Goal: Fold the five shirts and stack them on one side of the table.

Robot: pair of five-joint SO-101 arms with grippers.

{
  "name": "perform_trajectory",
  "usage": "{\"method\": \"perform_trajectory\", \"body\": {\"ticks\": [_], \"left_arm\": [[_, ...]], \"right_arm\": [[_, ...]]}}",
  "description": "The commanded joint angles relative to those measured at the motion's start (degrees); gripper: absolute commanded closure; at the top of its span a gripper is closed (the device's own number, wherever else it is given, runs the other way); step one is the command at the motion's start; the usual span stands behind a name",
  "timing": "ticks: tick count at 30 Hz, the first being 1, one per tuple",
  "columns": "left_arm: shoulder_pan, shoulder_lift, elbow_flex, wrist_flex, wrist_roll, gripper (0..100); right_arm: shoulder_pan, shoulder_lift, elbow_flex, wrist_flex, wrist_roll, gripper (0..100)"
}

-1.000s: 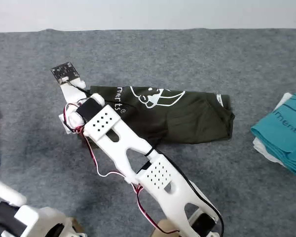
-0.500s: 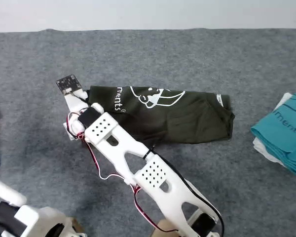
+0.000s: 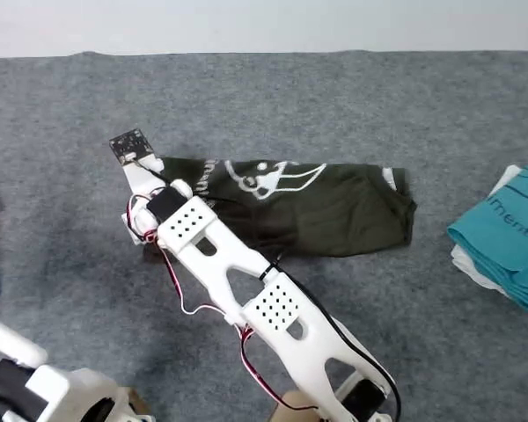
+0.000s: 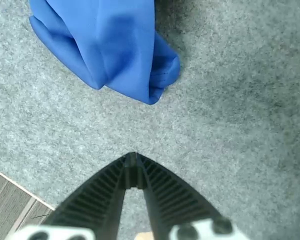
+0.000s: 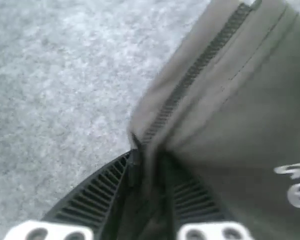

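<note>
Up in the high view, my right gripper (image 3: pixel 151 176) sits at the left end of the olive shirt (image 3: pixel 334 211), and my white arm slants up to it from the near edge of the grey mat (image 3: pixel 352 97). My wrist covers the fingers from this angle, so I cannot tell their spread here. The olive shirt lies as a long folded band with its long axis running side to side across the table. Its white-printed end is at my gripper, and the other end points toward the folded stack at the right edge. There a teal shirt (image 3: pixel 510 233) lies on top of a white shirt (image 3: pixel 475 264), well apart from the olive one.

In the left wrist view, my left gripper (image 4: pixel 135 161) hangs over bare mat with its fingers (image 4: pixel 102 192) pressed together at the tips and nothing between them. The blue shirt (image 4: pixel 110 45) lies bunched beyond the tips, near but not touching.

In the right wrist view, my right gripper's fingers (image 5: pixel 105 197) are clamped on the olive shirt's edge. The cloth is pinched between them just beside its stitched hem, and the rest of the shirt stretches away from the tips.
</note>
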Motion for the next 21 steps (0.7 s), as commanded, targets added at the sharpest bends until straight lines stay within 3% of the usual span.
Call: {"method": "perform_trajectory", "body": {"ticks": [1, 10, 21], "left_arm": [[-0.35, -3.16, -0.57, 1.14, -0.26, 100], [-0.35, -3.16, -0.66, 1.14, -0.26, 100], [1.14, -3.16, -0.66, 0.97, -0.18, 100]], "right_arm": [[-0.22, -0.22, -2.55, -0.04, 1.14, 99.1], [3.91, -1.71, -4.13, 9.89, 1.23, 98.8], [9.54, -4.62, -19.43, 23.34, 4.13, 98.8]]}}
